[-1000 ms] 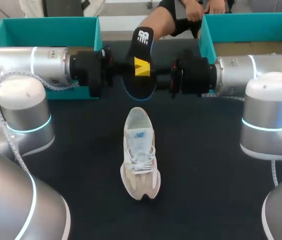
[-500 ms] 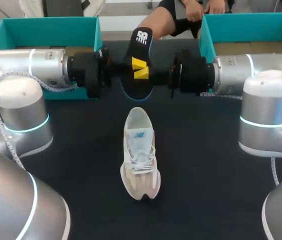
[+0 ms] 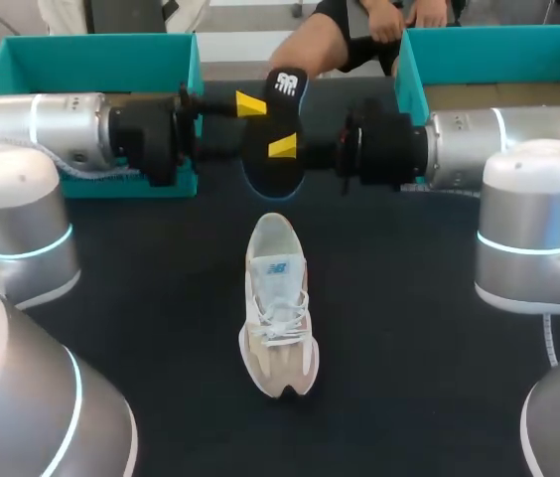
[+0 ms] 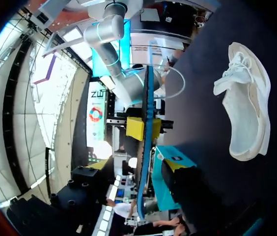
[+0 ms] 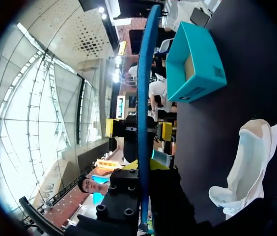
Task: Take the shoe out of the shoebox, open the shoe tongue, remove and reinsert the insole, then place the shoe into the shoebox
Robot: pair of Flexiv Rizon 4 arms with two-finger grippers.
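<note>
A dark insole [image 3: 272, 134] hangs upright over the table's far middle, edge-on in both wrist views [image 4: 146, 147] [image 5: 143, 98]. My right gripper [image 3: 285, 149] comes in from the right and is shut on its lower half; in the right wrist view the insole rises from between its own fingers [image 5: 143, 169]. My left gripper [image 3: 255, 107] is open, drawn back a little to the left, its fingertips [image 5: 110, 128] standing apart on either side of the insole without touching. The white and beige shoe [image 3: 278, 308] lies on the black table, heel toward the insole, also seen from the wrists [image 4: 246, 113] [image 5: 249, 162].
Two open teal shoeboxes stand at the back, one at the left [image 3: 91, 60] behind my left arm and one at the right [image 3: 498, 50] behind my right arm. Both forearms lie level across the far half of the table.
My left gripper has opened, let go of the insole and pulled back to the left. My right gripper closed on the insole and now holds it alone. The shoe has not moved.
</note>
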